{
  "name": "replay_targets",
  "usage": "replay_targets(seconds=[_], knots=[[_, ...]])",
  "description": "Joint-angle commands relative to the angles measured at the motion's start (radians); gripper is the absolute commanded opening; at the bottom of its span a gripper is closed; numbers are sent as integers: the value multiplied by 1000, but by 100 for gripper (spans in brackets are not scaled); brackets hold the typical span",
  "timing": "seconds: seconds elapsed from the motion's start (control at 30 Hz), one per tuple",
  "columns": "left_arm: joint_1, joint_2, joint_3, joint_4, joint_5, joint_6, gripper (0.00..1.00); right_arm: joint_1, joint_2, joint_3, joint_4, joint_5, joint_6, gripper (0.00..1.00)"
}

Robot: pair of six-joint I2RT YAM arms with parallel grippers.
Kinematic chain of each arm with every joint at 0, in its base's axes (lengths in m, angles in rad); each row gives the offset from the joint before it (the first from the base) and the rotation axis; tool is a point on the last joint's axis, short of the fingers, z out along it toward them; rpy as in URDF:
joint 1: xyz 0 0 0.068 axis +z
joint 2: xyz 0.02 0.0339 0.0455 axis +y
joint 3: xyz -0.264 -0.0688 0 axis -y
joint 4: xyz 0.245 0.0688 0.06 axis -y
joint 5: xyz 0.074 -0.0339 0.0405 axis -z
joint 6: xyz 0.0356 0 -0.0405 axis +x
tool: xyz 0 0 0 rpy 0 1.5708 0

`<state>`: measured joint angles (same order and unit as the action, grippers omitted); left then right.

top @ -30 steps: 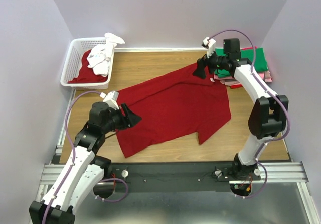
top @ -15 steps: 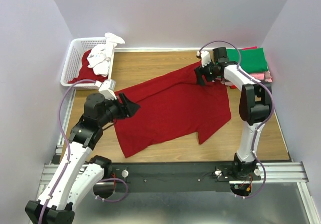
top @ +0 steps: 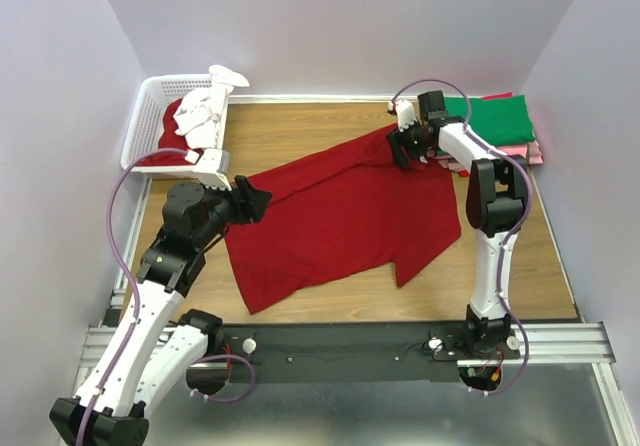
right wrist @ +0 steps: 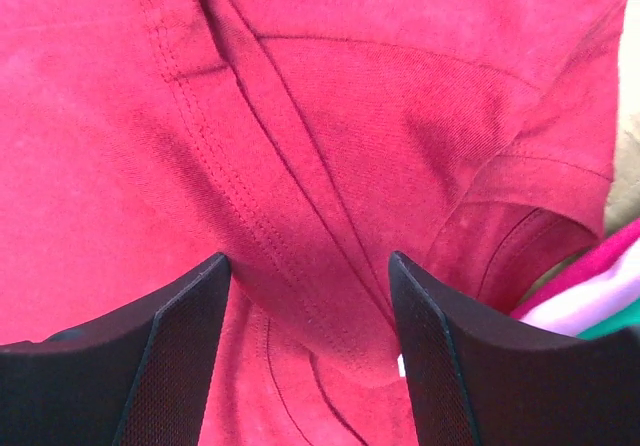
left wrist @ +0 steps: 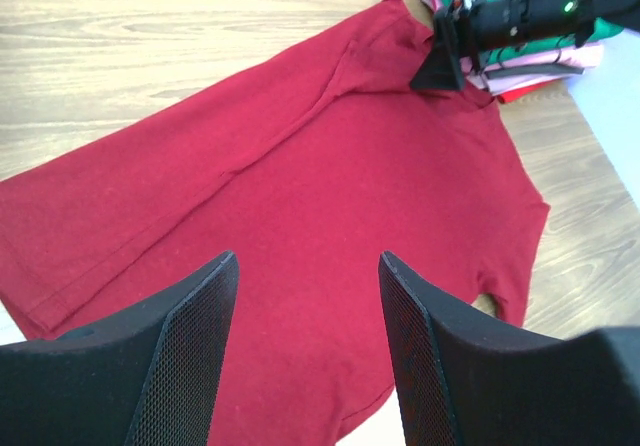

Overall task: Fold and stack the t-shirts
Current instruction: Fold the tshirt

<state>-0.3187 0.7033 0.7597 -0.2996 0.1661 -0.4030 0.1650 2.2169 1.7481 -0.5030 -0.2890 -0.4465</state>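
Slippage is the main risk: the dark red t-shirt [top: 340, 216], spread across the middle of the table [top: 300, 131], is straddled at its far right shoulder by the open right gripper [top: 399, 148], so only a thin fold may be pinched. The folded stack [top: 495, 121] just beside could be snagged. The left gripper [top: 260, 200] is held open over the shirt's left edge.

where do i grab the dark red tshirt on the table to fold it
The dark red cloth t-shirt lies flat, so pinch an edge. Its far sleeve, beside the stack of folded green and pink shirts, is creased and bunched; probably best taken from above, where the right gripper straddles it, open.
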Motion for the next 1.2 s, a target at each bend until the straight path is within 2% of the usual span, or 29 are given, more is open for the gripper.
replay_targets(seconds=[0.0,0.13,0.3,0.53,0.83,0.93,1.1,1.17], knots=[[-5,-33,-30,54,-14,32,66,8,9,42,-52,-34,-9,71],[-5,-77,-43,74,-25,32,69,8,-4,103,-89,-214,18,72],[-5,-97,-51,74,-33,30,69,13,74,270,-134,-337,71,72],[-5,-108,-53,77,-43,30,69,44,263,493,-173,-305,130,68],[-3,-100,-54,82,-40,32,69,47,323,522,-186,-280,126,65],[-3,-102,-54,80,-39,32,69,47,320,499,-187,-291,120,54],[-3,-102,-56,83,-39,32,69,47,281,455,-189,-318,103,27],[-3,-97,-56,83,-36,32,69,48,265,439,-189,-322,95,21]])
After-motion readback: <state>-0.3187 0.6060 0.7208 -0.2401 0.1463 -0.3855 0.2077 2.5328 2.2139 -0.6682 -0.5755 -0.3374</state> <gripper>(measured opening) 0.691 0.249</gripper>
